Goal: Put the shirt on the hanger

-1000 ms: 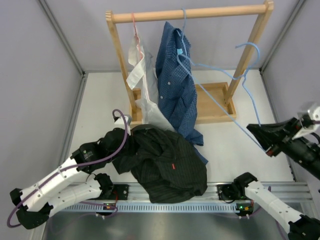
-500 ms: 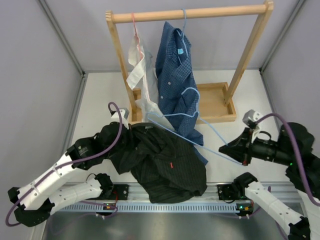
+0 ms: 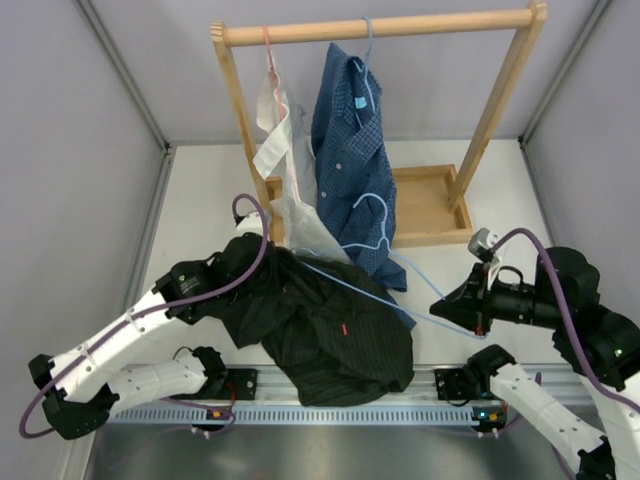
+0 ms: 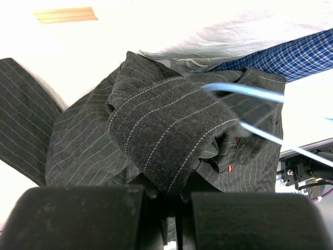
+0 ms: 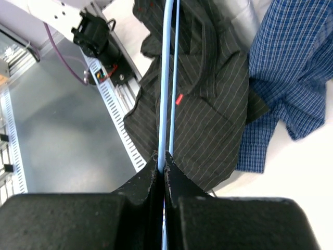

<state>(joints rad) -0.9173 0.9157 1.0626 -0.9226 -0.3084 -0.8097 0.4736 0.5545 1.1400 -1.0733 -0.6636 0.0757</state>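
Here the shirt (image 3: 325,335) is seen heaped on the surface (image 3: 200,200), lower middle of the top view, with its upper left edge lifted clear. A thick fold of it is pinched in the left tool (image 4: 176,200), the jaws closed down to a slit on the cloth.

Over on the right, the hanger (image 5: 167,78) is clamped at one end by the right tool (image 5: 162,162), jaws shut hard on the thin rod. It is stretched leftward across the shirt, far end up by the raised fold and hook lying toward the checked shirt (image 3: 350,150) on the rack (image 3: 380,28). Whether the tip is already inside the cloth cannot be told.

The shirt is judged soft and limp: it will sag, bunch and drag along the surface, and a mid-body fold gives little control of the opening. A hold at the collar or a shoulder seam would likely serve better, so the neck can be spread for the rod.

The hanger looks light, springy and smooth. Gripped at its end, it may well twist or slip between the jaws once fabric weight is taken. A snag on the checked shirt's hem is a risk to be watched.
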